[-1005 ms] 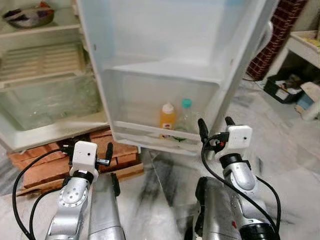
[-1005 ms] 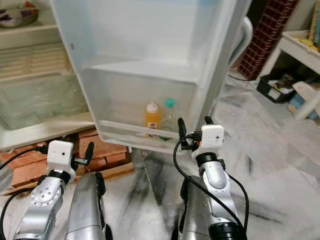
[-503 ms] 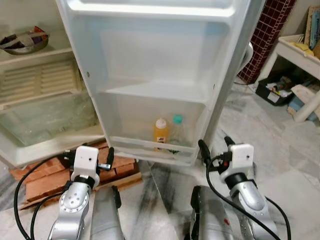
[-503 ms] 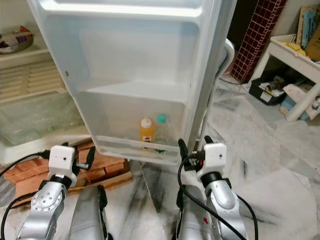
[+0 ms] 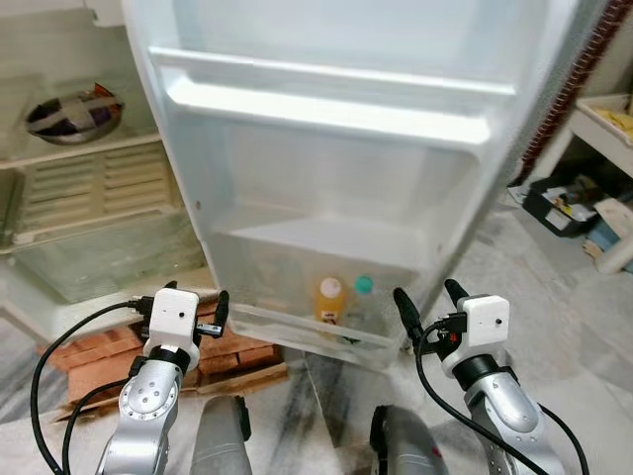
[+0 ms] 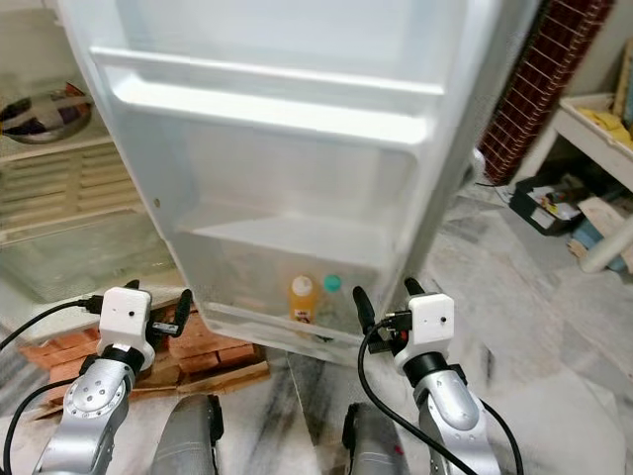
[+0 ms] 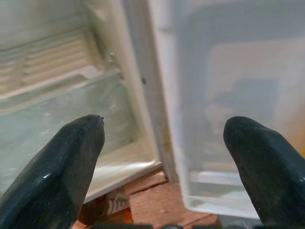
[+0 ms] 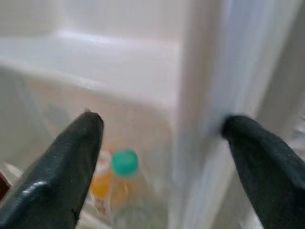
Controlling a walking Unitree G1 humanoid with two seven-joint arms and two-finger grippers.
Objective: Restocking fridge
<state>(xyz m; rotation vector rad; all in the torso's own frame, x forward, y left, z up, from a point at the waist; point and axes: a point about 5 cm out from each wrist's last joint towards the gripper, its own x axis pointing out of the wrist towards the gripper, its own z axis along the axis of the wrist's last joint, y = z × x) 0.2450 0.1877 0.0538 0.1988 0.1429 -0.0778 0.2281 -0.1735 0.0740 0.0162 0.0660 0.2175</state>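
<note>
The white fridge door (image 5: 336,178) stands open in front of me. On its bottom door shelf (image 5: 297,332) an orange juice bottle (image 5: 329,300) stands beside a clear bottle with a green cap (image 5: 364,297). My left gripper (image 5: 193,302) is open and empty, low beside the door's hinge edge, over the bricks. My right gripper (image 5: 427,302) is open and empty too, near the door's outer edge, with the two bottles (image 8: 121,183) just ahead of it.
The fridge interior (image 5: 89,208) at the left holds a metal bowl (image 5: 71,114) on a shelf and a clear crisper drawer (image 7: 52,124). Bricks (image 5: 99,351) prop the fridge. A white table (image 5: 608,124) and a black crate (image 5: 559,203) stand at the right on the marble floor.
The camera has risen, so the upper door shelves show. Both grippers stay open and empty but have moved up.
</note>
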